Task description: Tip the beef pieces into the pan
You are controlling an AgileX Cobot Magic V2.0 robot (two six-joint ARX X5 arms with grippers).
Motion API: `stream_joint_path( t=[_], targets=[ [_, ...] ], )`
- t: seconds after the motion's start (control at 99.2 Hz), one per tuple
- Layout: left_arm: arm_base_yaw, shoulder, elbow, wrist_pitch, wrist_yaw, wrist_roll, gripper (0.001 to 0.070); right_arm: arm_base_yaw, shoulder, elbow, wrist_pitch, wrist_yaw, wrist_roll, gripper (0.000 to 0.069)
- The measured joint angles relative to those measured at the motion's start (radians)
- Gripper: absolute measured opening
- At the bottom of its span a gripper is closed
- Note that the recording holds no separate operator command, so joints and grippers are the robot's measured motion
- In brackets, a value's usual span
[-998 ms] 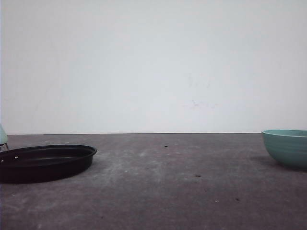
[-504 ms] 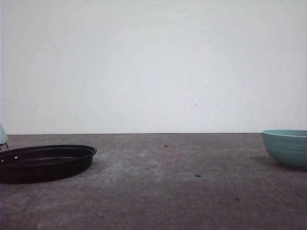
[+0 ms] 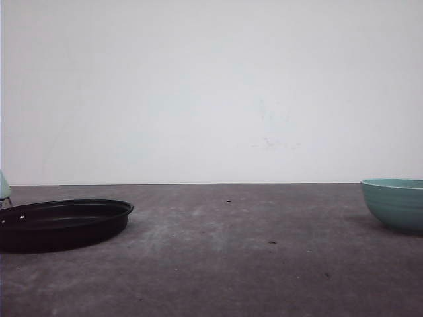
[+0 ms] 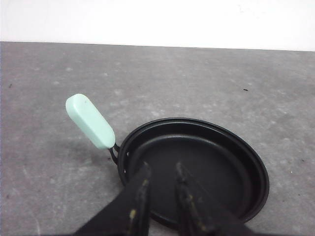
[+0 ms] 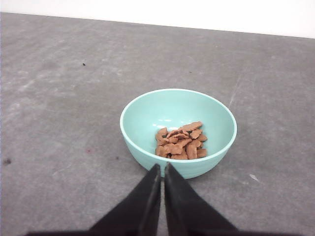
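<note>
The black pan [image 3: 63, 224] sits at the table's left edge, its mint-green handle [image 3: 4, 186] just showing. In the left wrist view the pan [image 4: 216, 162] lies empty, handle [image 4: 90, 121] angled away. My left gripper [image 4: 161, 168] hovers over the pan's near rim, its jaws slightly apart with nothing between them. The beef pieces [image 5: 180, 141] are heaped in a teal bowl [image 5: 142, 120]. My right gripper [image 5: 162, 167] is shut and empty, its tips just short of the bowl's near wall.
The teal bowl [image 3: 396, 203] stands at the table's far right in the front view. Bare grey tabletop [image 3: 238, 257] stretches between pan and bowl. A white wall closes off the back.
</note>
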Motion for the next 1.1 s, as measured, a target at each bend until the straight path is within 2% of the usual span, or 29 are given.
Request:
stream_joint_path(
  t=[0.292, 0.444, 0.948, 1.028, 1.099],
  targets=[
    [0.000, 0.000, 0.000, 0.000, 0.000, 0.000, 0.0061, 0.000, 0.000, 0.000, 0.008, 0.000, 0.000, 0.0010],
    [0.000, 0.000, 0.000, -0.002, -0.033, 0.008, 0.0061, 0.000, 0.000, 0.000, 0.045, 0.000, 0.002, 0.0010],
    [0.000, 0.000, 0.000, -0.002, -0.034, 0.014, 0.0061, 0.000, 0.000, 0.000, 0.060, 0.000, 0.003, 0.0010],
    [0.000, 0.000, 0.000, -0.003, -0.034, -0.010, 0.0061, 0.000, 0.000, 0.000, 0.060, 0.003, 0.003, 0.0010],
    [0.000, 0.000, 0.000, -0.003, -0.034, -0.056, 0.0060, 0.000, 0.000, 0.000, 0.060, 0.003, 0.003, 0.0010]
  ],
)
